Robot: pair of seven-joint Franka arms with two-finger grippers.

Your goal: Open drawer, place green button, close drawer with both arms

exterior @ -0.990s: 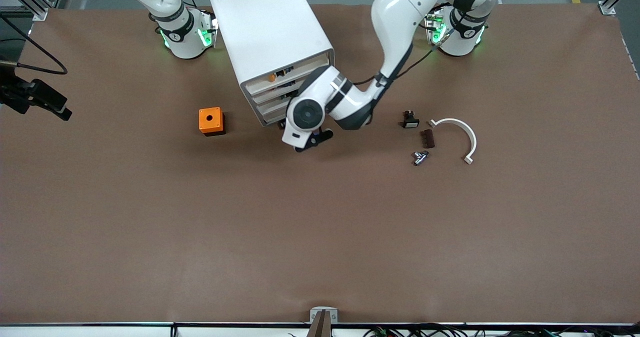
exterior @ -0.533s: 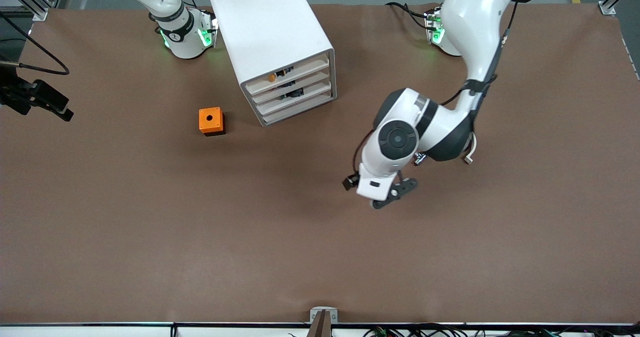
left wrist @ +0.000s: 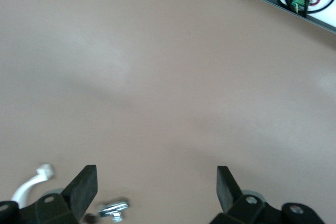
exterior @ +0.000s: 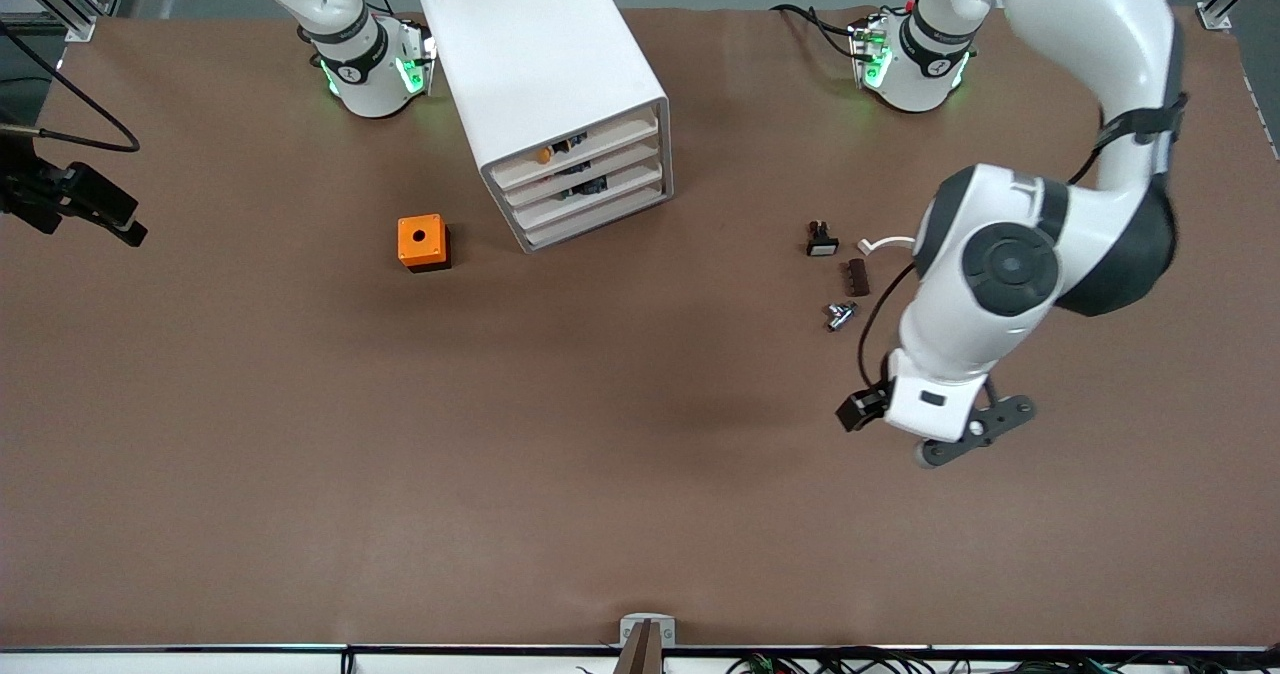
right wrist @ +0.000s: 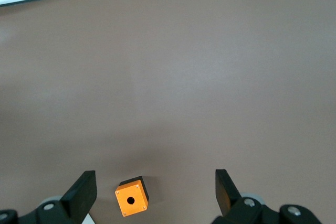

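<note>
Judging by the cabinet (exterior: 540,54) at twelve o'clock on the worktop (exterior: 400,474), the button (exterior: 588,186) seems to lie inside the shut drawer (exterior: 603,200). Your left claw (left wrist: 155,182) hangs wide and empty at four o'clock, and your right claw (right wrist: 152,181) is wide at nine o'clock. If you swing the left low, you could scatter the metal fitting (exterior: 840,314)

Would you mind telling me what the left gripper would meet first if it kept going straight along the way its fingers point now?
Probably only bare table. The left gripper is open, with nothing between its fingers, and the left wrist view shows brown surface ahead, though depth is hard to judge.
</note>
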